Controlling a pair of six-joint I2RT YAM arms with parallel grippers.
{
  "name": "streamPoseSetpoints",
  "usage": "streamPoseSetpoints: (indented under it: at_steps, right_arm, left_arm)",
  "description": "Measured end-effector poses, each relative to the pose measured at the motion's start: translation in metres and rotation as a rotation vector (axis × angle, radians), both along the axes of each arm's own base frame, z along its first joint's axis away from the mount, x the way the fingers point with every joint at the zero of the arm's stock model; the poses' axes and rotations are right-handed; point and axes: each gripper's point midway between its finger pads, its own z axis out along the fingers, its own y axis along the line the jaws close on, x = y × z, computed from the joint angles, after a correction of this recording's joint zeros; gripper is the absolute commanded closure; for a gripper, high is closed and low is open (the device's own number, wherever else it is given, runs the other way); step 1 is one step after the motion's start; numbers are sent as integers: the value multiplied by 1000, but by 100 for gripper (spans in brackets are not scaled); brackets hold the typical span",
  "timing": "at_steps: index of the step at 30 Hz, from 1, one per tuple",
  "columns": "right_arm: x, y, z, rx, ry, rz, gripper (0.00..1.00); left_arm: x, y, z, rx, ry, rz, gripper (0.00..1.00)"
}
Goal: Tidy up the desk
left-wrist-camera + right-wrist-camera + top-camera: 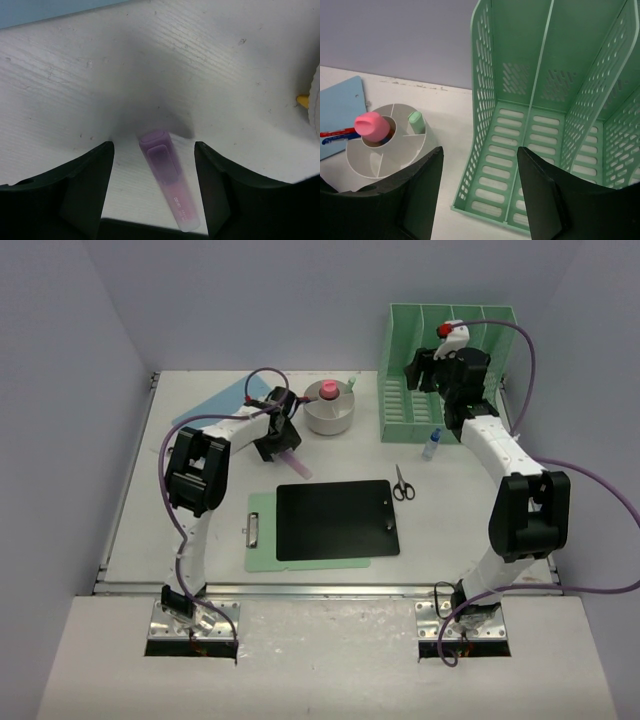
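Note:
The off-white desk [200,530] holds scattered stationery. A purple highlighter [167,185] lies flat on it, between the two fingers of my left gripper [154,150]. That gripper is open and its fingers stand clear of the pen on both sides. From above, the left gripper [278,440] is low over the highlighter [296,463], just left of the round organizer [330,412]. My right gripper [480,152] is open and holds nothing. It hangs above the front of the mint-green file rack [540,125], and from above the right gripper [425,370] sits over the rack [400,405].
A black clipboard [335,520] lies on a green clipboard [262,540] at the centre front. Scissors [402,483] and a small blue-capped bottle [431,444] lie near the rack. The organizer [390,155] holds a pink-topped item [371,126] and a green-capped marker [415,121]. A blue board [225,400] lies at back left.

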Motion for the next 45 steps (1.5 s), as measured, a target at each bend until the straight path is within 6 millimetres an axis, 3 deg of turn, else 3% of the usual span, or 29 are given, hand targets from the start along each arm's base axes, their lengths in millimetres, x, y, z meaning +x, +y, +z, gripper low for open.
streamPoseSetpoints:
  at_steps: [4, 8, 15, 20, 22, 28, 31, 34, 38, 40, 43, 45]
  right_arm:
    - [0, -2, 0, 0, 0, -3, 39]
    - [0, -2, 0, -2, 0, -4, 39]
    - [0, -2, -1, -4, 0, -3, 40]
    - [0, -2, -3, -4, 4, -3, 40]
    - [-1, -2, -3, -3, 5, -1, 40]
    - [-2, 1, -4, 0, 8, 18, 40]
    - [-4, 2, -5, 1, 10, 23, 40]
    - [-8, 2, -4, -2, 12, 27, 40]
    - [-13, 2, 1, -5, 0, 39, 40]
    - [-15, 2, 3, -5, -5, 41, 40]
    - [-18, 3, 4, -5, -7, 45, 40]
    - [-19, 3, 3, -5, -5, 46, 40]
  left_arm:
    - [-1, -5, 0, -27, 8, -3, 39]
    - [-3, -10, 0, -60, 18, -7, 52]
    - [-3, -17, -1, -104, 27, -14, 64]
    - [-2, -16, -2, -121, 30, -8, 85]
    - [0, -15, -1, -135, 29, 0, 100]
    - [3, 2, 1, -156, 13, 7, 100]
    - [-6, 14, 17, -190, -56, -34, 100]
    - [-14, 23, 65, -193, -193, -120, 100]
    - [15, 17, 190, -178, -612, -277, 100]
    - [16, 15, 259, -153, -881, -358, 100]
    - [7, 7, 331, -102, -1191, -498, 100]
    - [8, -1, 361, -56, -1338, -584, 100]
